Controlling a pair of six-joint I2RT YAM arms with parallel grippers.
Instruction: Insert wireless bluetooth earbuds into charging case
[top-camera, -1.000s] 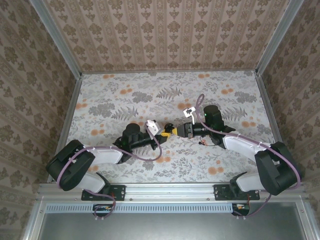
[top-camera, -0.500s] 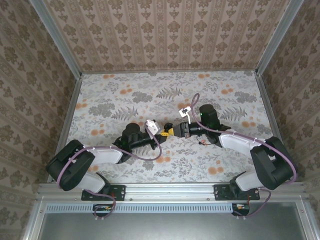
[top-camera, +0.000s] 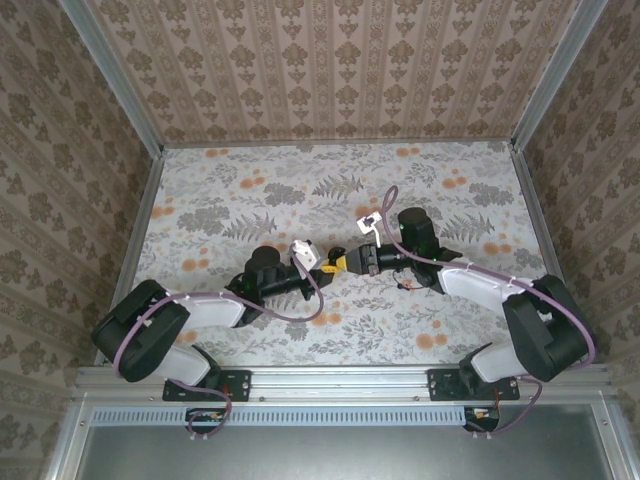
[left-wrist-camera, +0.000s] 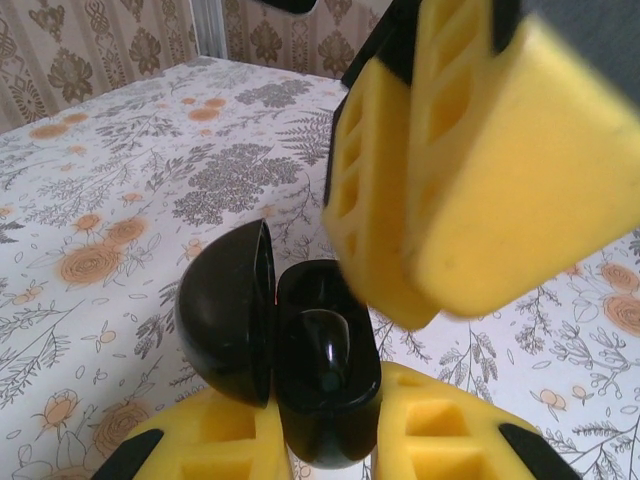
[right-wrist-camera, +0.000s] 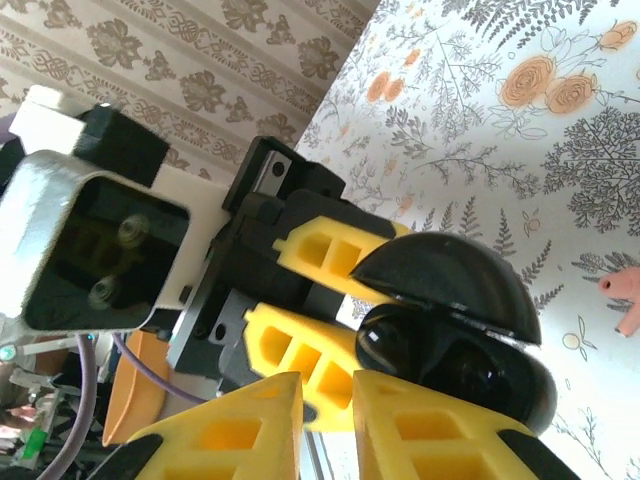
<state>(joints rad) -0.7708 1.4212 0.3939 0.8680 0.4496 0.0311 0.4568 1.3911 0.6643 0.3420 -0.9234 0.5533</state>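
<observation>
Top external: two arms meet nose to nose near the middle of the floral table (top-camera: 250, 190), left gripper (top-camera: 325, 267) and right gripper (top-camera: 346, 262) almost touching. Item one, charging case (left-wrist-camera: 325, 400): glossy black and pebble-shaped, with its hinged lid swung open to the left in the left wrist view, held well above the tabletop. A dark, shiny, rounded form sits in its well (whether that is an earbud or the moulded seat cannot be told). Item two, left gripper: yellow fingers (left-wrist-camera: 215, 455) closed against both sides of the lower half of the case, gripping it firmly. Item three, right gripper: yellow fingers (right-wrist-camera: 240, 430) drawn nearly together with a thin gap between them, tips poised just over the open well and close to the case body. Whether anything is pinched between them cannot be told. Item four, earbud (right-wrist-camera: 622, 295): one small pinkish-coral piece lying loose on the table, off to the right in the right wrist view and apart from the case and from both grippers. Patterned wallpaper panels enclose the table on three sides.
</observation>
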